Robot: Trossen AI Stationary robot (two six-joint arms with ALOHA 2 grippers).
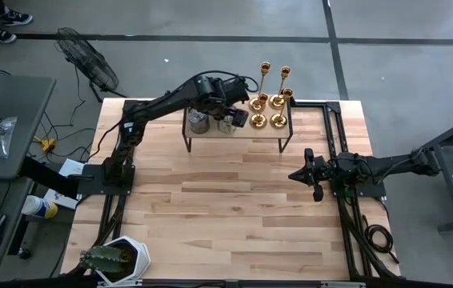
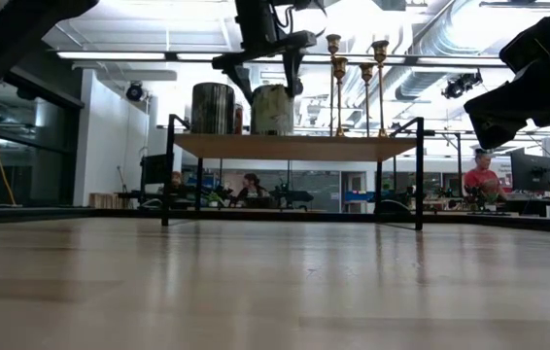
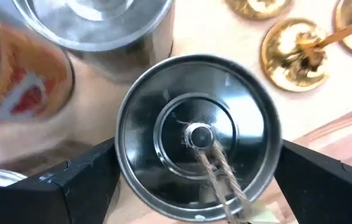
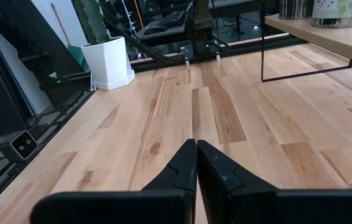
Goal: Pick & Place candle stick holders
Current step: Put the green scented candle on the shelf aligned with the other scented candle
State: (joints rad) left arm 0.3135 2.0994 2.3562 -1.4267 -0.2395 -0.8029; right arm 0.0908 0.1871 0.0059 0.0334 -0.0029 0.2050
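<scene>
High view: left arm reaches from the table's left edge up and right toward frame top centre, bent at the elbow, its left gripper (image 1: 228, 118) over a squat silver-grey container (image 1: 226, 124) on a small raised shelf (image 1: 234, 134) with a wood top and black legs; a second silver-grey container (image 1: 198, 122) sits just left of it, and the gold candlesticks (image 1: 269, 110), thin stems on round bases, cluster at the shelf's right end. Right arm reaches in leftward across the right table edge, right gripper (image 1: 297, 175) pointing left above bare planks, well apart from the shelf. Potted cactus (image 1: 110, 258) in a white pot at lower left. Low view: shelf at upper centre, two dull cylinders on it, left gripper (image 2: 260, 66) coming down from the top around the right one (image 2: 272, 109), gold stems (image 2: 358, 83) upright to its right; right arm dark at upper right. Left wrist view: round shiny metal lid (image 3: 198, 134) with concentric rings and twine tied at its knob fills centre, a dark finger (image 3: 83, 180) on each side, jaws spread astride the rim, contact unclear; gold bases (image 3: 294, 53) upper right. Right wrist view: right gripper (image 4: 196, 163) fingers pressed together, nothing between, over light wood table (image 4: 163, 124).
</scene>
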